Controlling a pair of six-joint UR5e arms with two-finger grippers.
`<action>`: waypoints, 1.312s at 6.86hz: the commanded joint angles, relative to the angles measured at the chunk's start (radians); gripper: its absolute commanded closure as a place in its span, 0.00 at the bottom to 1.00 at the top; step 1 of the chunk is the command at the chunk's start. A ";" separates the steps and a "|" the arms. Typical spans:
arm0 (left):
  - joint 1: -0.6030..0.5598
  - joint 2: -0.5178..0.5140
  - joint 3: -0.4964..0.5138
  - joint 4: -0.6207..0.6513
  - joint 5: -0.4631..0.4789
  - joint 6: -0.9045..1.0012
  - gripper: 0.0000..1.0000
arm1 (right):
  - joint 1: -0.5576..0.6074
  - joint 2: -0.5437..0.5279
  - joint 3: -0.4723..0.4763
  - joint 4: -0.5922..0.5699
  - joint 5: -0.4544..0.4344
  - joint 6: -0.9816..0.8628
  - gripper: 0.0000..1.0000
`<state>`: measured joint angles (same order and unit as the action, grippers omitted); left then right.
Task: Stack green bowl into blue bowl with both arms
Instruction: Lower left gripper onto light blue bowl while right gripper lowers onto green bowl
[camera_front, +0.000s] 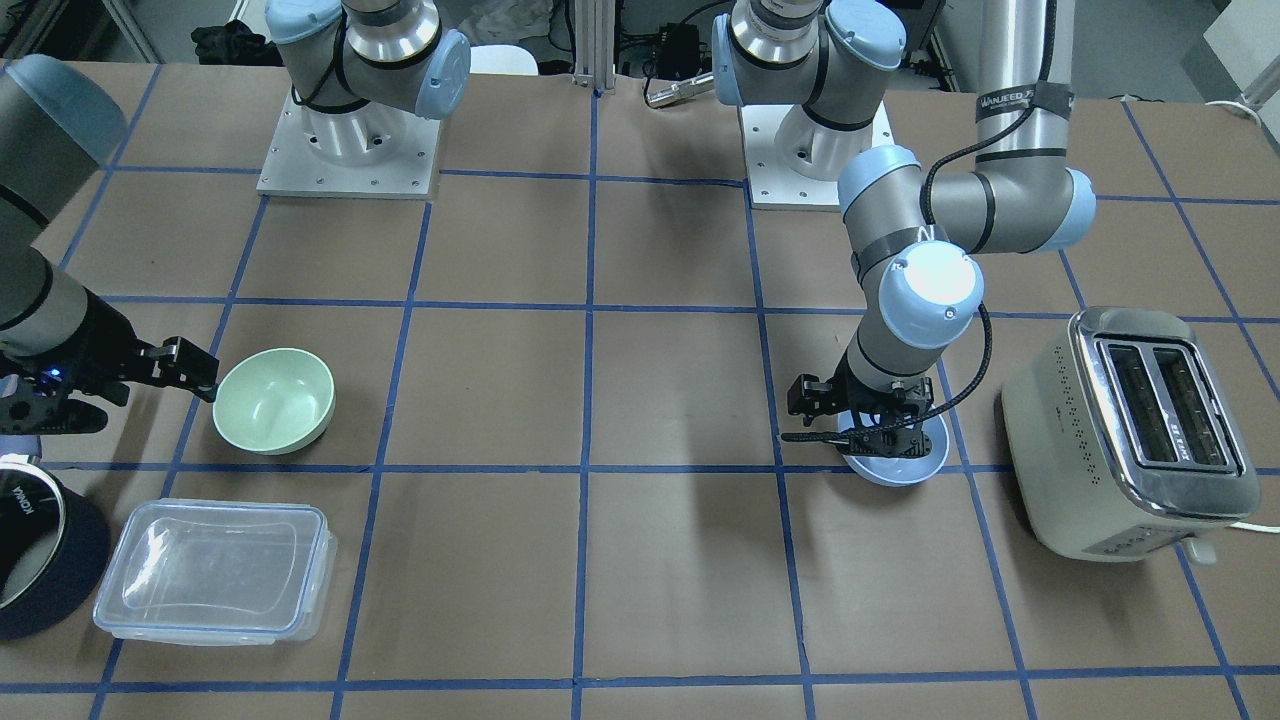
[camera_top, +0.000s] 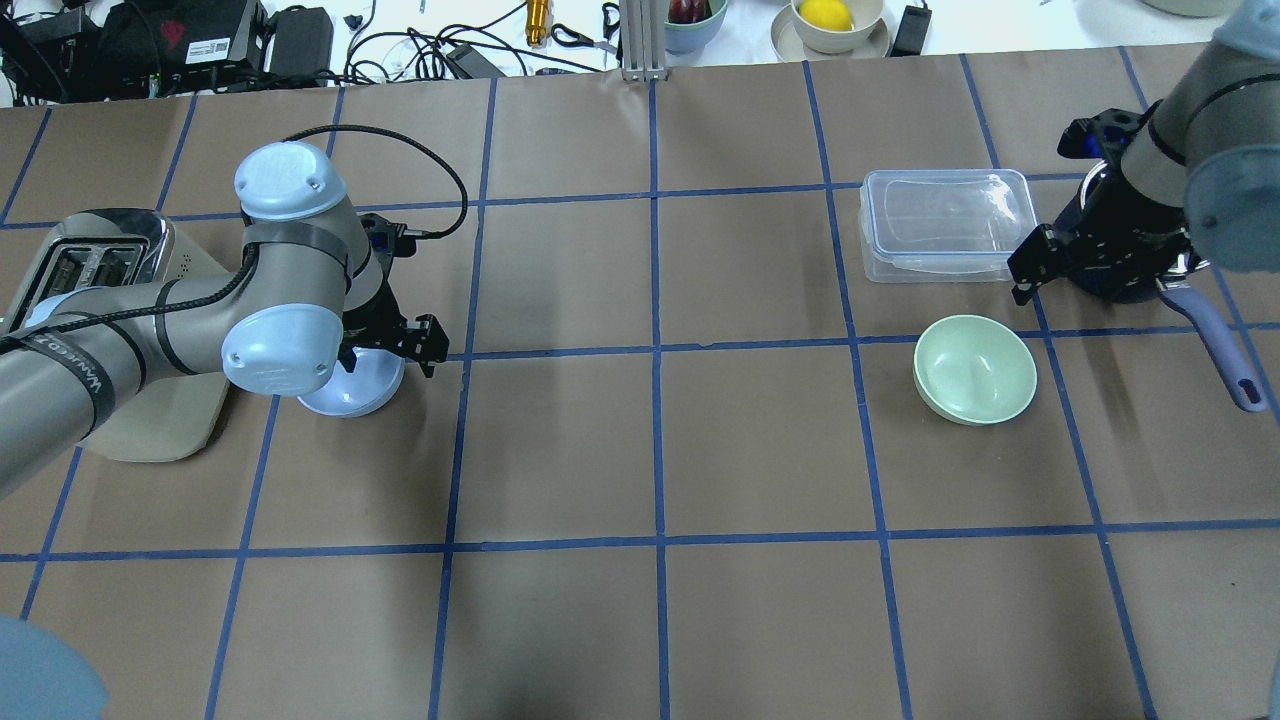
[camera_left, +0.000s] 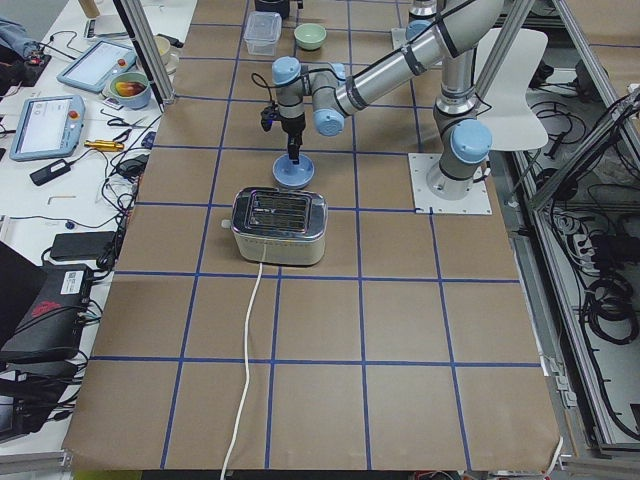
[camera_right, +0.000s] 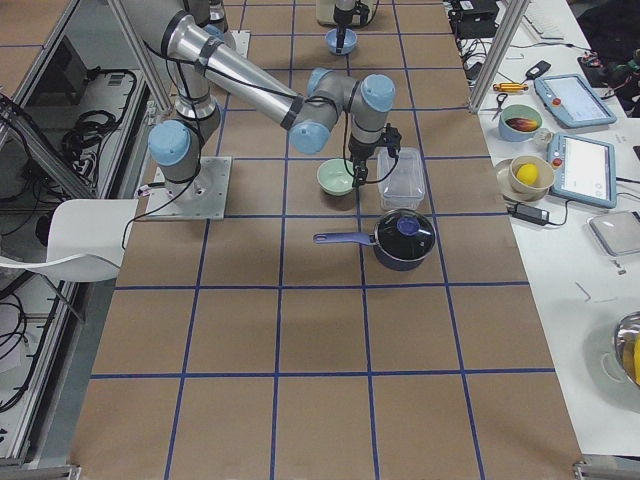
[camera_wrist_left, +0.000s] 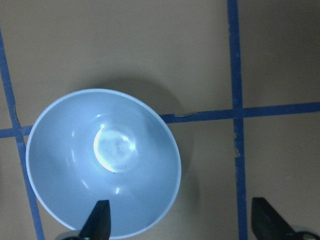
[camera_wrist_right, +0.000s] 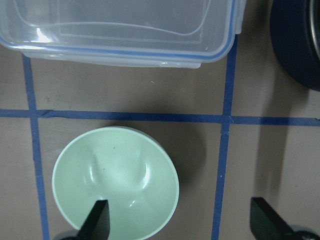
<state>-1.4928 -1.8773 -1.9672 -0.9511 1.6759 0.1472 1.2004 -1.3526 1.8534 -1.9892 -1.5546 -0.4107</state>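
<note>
Green bowl (camera_wrist_right: 115, 180) sits just beside the right gripper (camera_wrist_right: 177, 217), jaws spread.

Blue-taped brown tabletop (camera_front: 660, 560): toaster (camera_front: 1130, 435) and blue bowl (camera_front: 915, 466) toward its left end; green bowl (camera_front: 273, 400), clear lidded box (camera_front: 213, 570) and dark saucepan (camera_front: 60, 572) toward its right end.

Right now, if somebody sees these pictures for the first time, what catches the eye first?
The two pale bowls stand far apart: the blue bowl at the robot's left end beside a cream toaster, the green bowl at its right end near a clear plastic box. Above each hangs an open gripper, the left gripper over the blue one, the right gripper over the green, one finger above the inside and one outside the rim.
</note>
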 joint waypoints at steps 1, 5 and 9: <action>0.000 -0.038 0.001 0.050 0.001 0.018 0.81 | -0.005 0.053 0.104 -0.144 0.001 -0.036 0.00; -0.096 -0.002 0.063 0.039 0.001 -0.012 1.00 | -0.005 0.089 0.132 -0.145 -0.002 -0.034 0.63; -0.470 -0.100 0.342 -0.040 -0.111 -0.515 1.00 | -0.007 0.075 0.109 -0.096 -0.005 -0.025 1.00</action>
<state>-1.8772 -1.9412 -1.6769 -0.9808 1.5843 -0.2487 1.1938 -1.2716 1.9756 -2.1037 -1.5610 -0.4401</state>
